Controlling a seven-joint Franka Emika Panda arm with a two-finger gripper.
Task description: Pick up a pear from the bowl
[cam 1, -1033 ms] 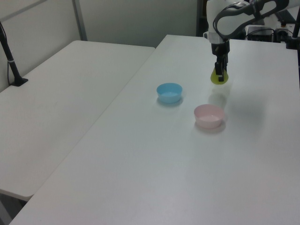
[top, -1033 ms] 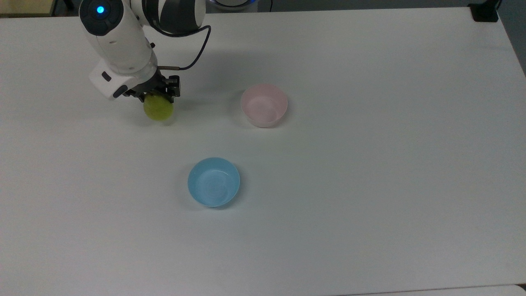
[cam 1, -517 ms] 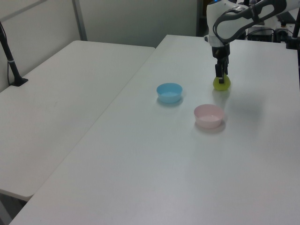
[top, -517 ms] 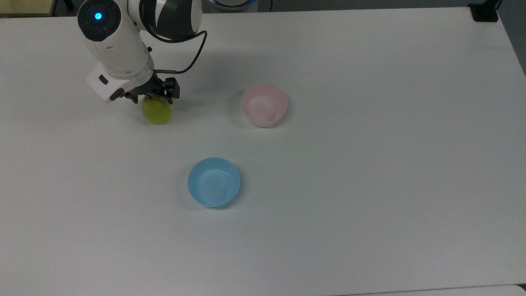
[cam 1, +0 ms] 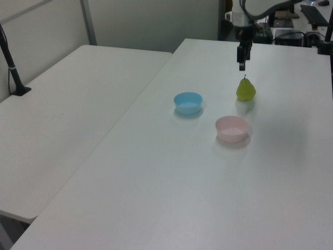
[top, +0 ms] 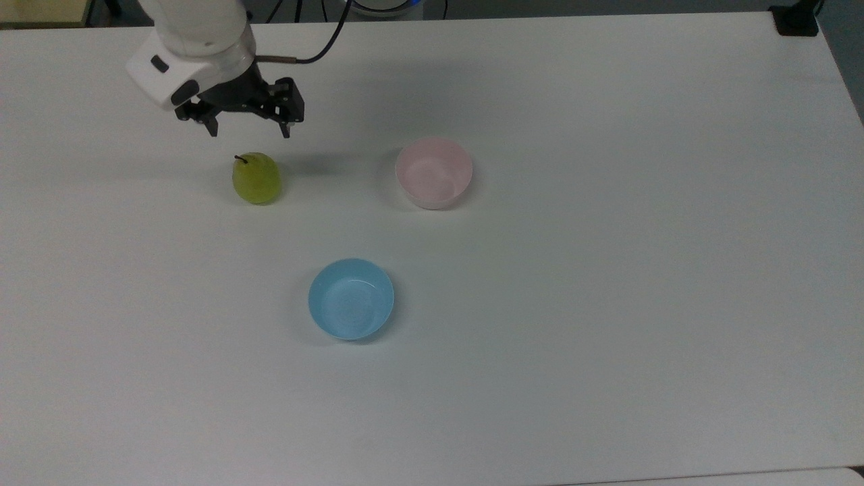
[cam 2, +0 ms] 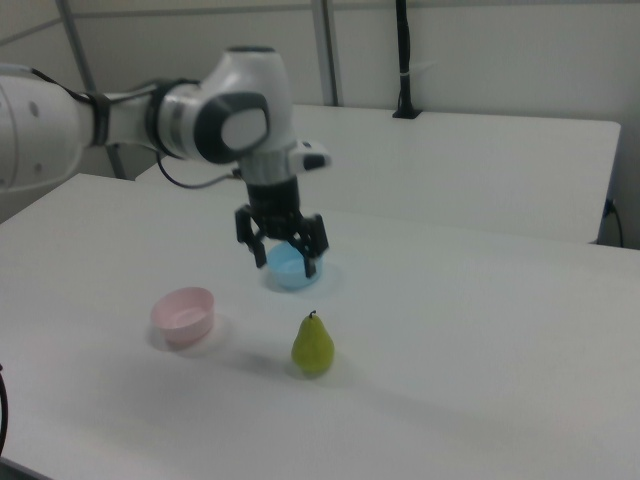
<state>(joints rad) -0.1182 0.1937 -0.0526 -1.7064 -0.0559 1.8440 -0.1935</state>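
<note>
The yellow-green pear (top: 256,178) (cam 1: 245,89) (cam 2: 313,345) stands upright on the white table, stem up, well to the top view's left of the pale pink bowl (top: 433,172) (cam 1: 232,128) (cam 2: 184,314). That bowl holds nothing. My gripper (top: 248,131) (cam 1: 242,64) (cam 2: 285,261) hangs open in the air above the pear, clear of it, with nothing between its fingers.
A light blue bowl (top: 351,298) (cam 1: 188,102) (cam 2: 293,268) sits nearer the top view's bottom, empty. A second white table (cam 1: 67,99) adjoins on the left view's left. A black post (cam 2: 404,60) stands on the far table.
My gripper has let go of the pear, opened, and risen away from it. The pear now stands alone on the table. Both bowls are unmoved.
</note>
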